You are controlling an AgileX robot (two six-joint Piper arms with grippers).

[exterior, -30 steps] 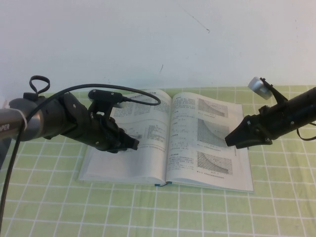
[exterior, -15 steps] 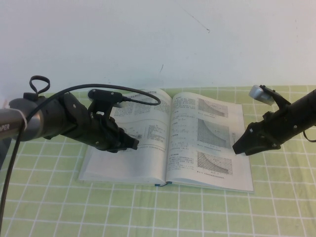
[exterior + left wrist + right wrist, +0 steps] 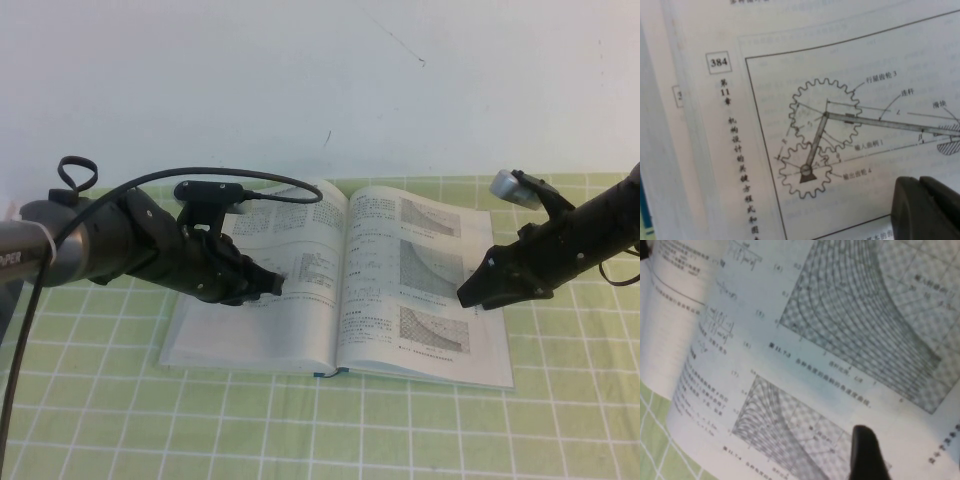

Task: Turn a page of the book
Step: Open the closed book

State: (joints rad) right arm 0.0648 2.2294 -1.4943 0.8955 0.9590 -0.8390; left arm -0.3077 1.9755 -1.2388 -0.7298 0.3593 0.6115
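1. A large open book with white printed pages and a thin dark teal cover edge (image 3: 340, 290) is seen lying flat in the middle of the high view, on a light green cloth with a white grid (image 3: 300, 430) that covers the table.
2. The left-hand page is shown with small text and a line drawing; in the left wrist view that drawing is made out as two meshed gears with a long rod (image 3: 820, 145), beside a boxed page number.
3. The right-hand page is filled with a column of text and three grey graphs (image 3: 432, 272) stacked from top to bottom.
4. The black left gripper (image 3: 272, 284) is found at centre left of the high view, over the left-hand page near its drawing. Its fingers (image 3: 927, 207) are seen pressed together with no gap, and nothing is held between them.
5. The black right gripper (image 3: 472, 291) is found at centre right of the high view, at the outer edge of the right-hand page, level with the middle graph. Only one dark fingertip (image 3: 866, 452) is shown in the right wrist view, over the page; the claw is partly open.
6. A white wall (image 3: 320, 90) is seen across the upper part of the high view.
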